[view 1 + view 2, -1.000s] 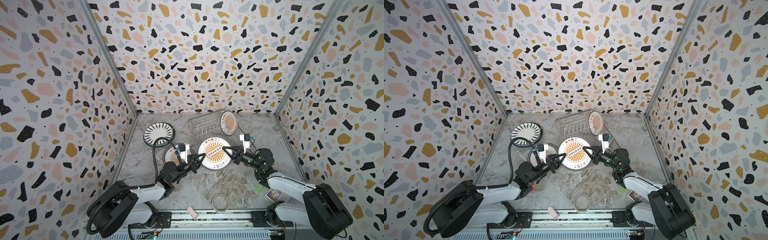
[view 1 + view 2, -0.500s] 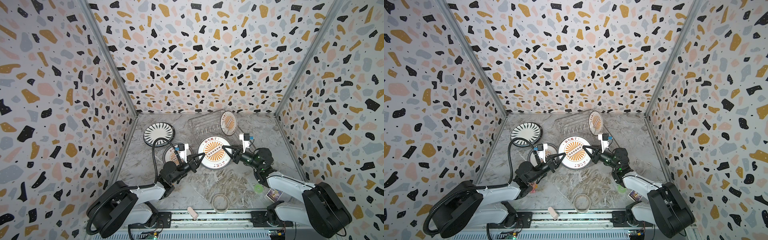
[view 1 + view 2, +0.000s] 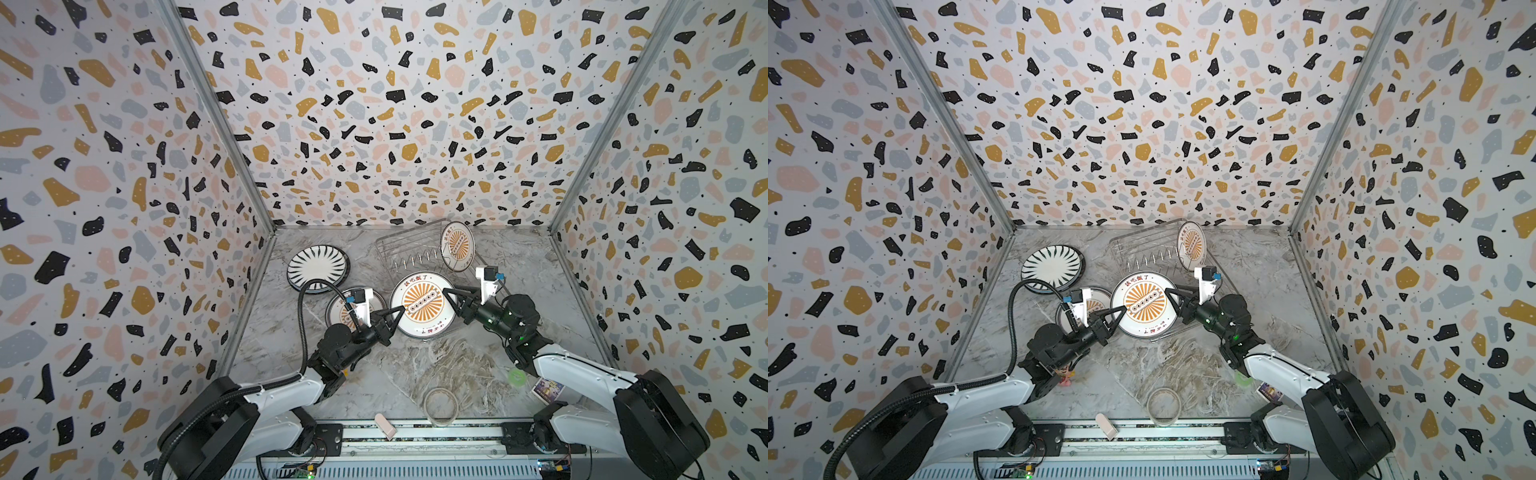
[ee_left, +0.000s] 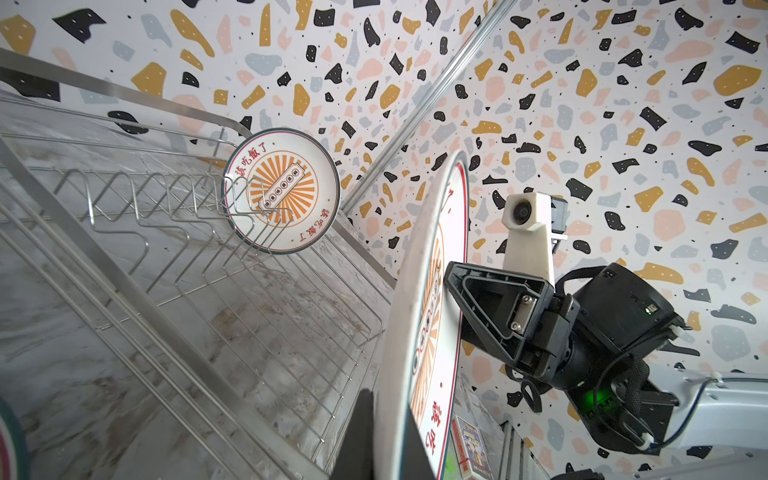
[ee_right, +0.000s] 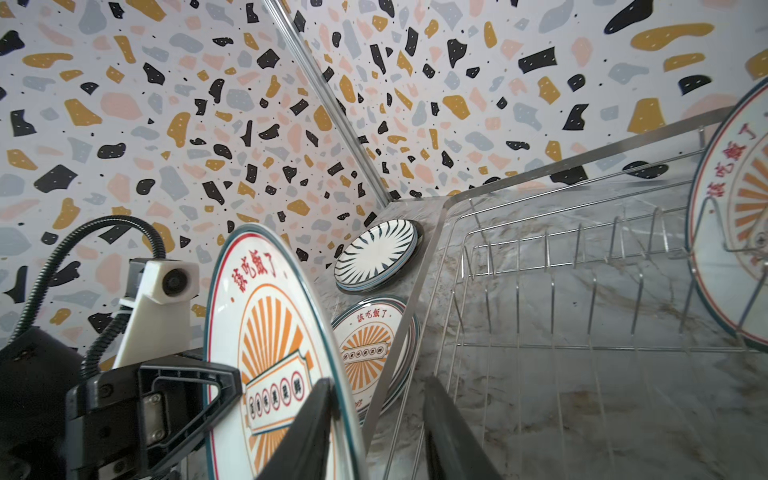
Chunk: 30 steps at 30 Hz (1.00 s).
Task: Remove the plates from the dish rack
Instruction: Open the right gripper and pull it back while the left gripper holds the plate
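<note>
The left fingers [image 3: 392,318] pinch the sunburst plate [image 3: 422,305] by its edge. It stands up between both sets of fingers. The right fingers [image 3: 459,296] are open at its other edge, above the dish rack [image 3: 409,245].

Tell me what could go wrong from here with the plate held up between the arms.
1. The held plate hangs on edge from the left gripper alone, pinched at its rim; the right gripper has its jaws open. The plate could pivot or slip.
2. If it drops, it would likely hit the dish rack rim or the plate stack nearby and could chip.
</note>
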### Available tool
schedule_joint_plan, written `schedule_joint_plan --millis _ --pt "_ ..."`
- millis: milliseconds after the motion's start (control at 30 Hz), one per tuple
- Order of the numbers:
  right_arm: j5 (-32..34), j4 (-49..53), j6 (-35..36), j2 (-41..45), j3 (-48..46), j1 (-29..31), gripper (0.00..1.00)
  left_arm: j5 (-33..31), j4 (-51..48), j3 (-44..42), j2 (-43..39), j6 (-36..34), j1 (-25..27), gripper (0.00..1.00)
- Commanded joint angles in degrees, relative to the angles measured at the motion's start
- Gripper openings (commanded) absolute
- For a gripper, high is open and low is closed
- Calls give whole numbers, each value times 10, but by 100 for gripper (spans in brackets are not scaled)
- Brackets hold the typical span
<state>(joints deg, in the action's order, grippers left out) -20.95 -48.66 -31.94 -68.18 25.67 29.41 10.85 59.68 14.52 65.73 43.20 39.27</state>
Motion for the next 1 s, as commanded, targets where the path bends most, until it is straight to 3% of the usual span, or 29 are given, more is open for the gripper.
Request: schedule_joint_plan --millis 0,167,333,567,633,767,967 --pt "50 33 22 23 0 1 43 -12 36 0 -33 -17 2 0" --pt "55 37 32 42 -7 4 68 -61 3 -11 -75 -24 -2 0" --pt "49 20 58 67 -19 32 83 -109 -23 -21 -100 -19 -10 0" --pt "84 46 94 69 0 79 87 -111 -12 -52 -126 22 -56 0" --pt "119 54 98 66 6 95 99 -118 -12 -67 -143 35 -71 0" --pt "188 76 129 57 23 136 99 -154 -49 -88 -185 62 -99 0" --pt "196 66 168 18 51 180 99 -183 -138 -102 -247 102 -140 0"
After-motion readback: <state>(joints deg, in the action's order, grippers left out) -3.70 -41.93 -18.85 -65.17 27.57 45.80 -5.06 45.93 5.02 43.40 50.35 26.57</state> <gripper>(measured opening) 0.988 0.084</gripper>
